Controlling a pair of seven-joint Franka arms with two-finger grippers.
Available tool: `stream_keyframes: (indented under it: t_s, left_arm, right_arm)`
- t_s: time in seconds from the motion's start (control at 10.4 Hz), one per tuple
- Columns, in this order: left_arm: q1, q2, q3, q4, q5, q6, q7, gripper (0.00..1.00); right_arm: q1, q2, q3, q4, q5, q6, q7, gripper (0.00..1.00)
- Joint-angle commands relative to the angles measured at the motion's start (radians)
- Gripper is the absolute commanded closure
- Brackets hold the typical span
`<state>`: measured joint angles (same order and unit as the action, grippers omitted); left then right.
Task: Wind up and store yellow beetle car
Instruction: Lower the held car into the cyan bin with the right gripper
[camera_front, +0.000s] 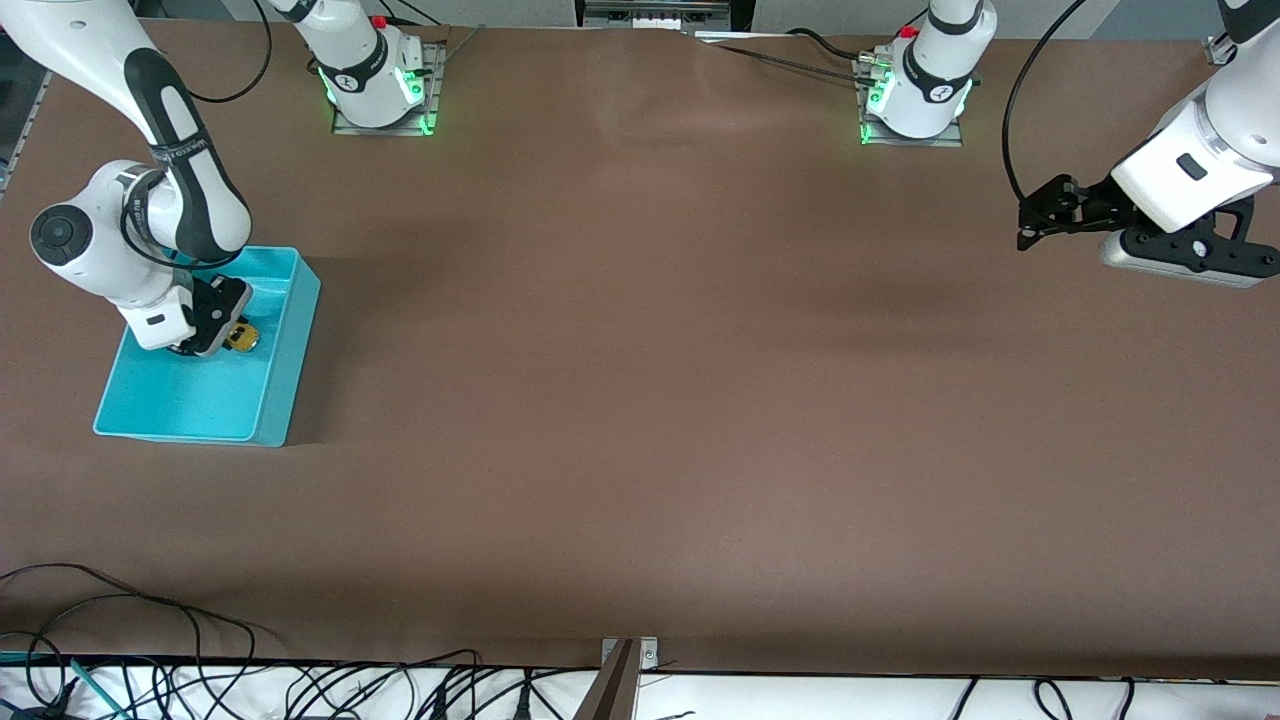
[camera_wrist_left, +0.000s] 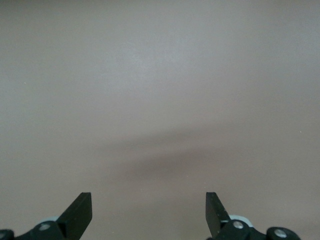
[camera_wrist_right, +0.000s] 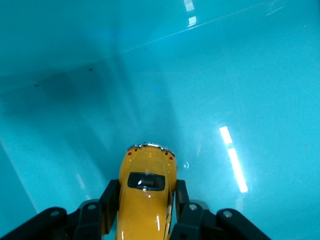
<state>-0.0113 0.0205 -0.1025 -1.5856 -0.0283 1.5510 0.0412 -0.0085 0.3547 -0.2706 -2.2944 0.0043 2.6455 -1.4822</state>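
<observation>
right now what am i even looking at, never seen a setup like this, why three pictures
Two robot arms are bolted to a brown table. The wide picture looks down from a high camera facing them. The other two come from cameras on each arm's wrist. The right gripper is inside a teal bin at its end of the table, shut on a small yellow beetle car. The left gripper waits open over bare table at the other end, holding nothing.
</observation>
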Motion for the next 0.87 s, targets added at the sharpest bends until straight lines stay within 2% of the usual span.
stream_keyframes:
  t_s: [0.0,0.19,0.39,0.48,0.77]
  left_arm:
    - [0.004,-0.017,-0.002,-0.011,-0.022,-0.014,-0.011,0.00]
    - [0.004,-0.016,-0.003,-0.011,-0.021,-0.015,-0.011,0.00]
    - [0.004,-0.016,-0.002,-0.011,-0.021,-0.015,-0.009,0.00]
    - [0.004,-0.016,-0.002,-0.011,-0.021,-0.017,-0.011,0.00]
    - [0.002,-0.016,-0.005,-0.011,-0.021,-0.017,-0.009,0.00]
  right_arm:
    - [-0.008,-0.008,0.004,-0.010,0.019,0.019,-0.029,0.58]
    - [-0.008,-0.013,0.005,-0.010,0.019,0.018,-0.027,0.43]
    - [-0.008,-0.023,0.007,-0.005,0.019,0.014,-0.023,0.21]
    - [-0.007,-0.042,0.008,-0.004,0.019,0.007,-0.017,0.13]
    - [-0.002,-0.124,0.021,0.053,0.019,-0.134,0.073,0.04]
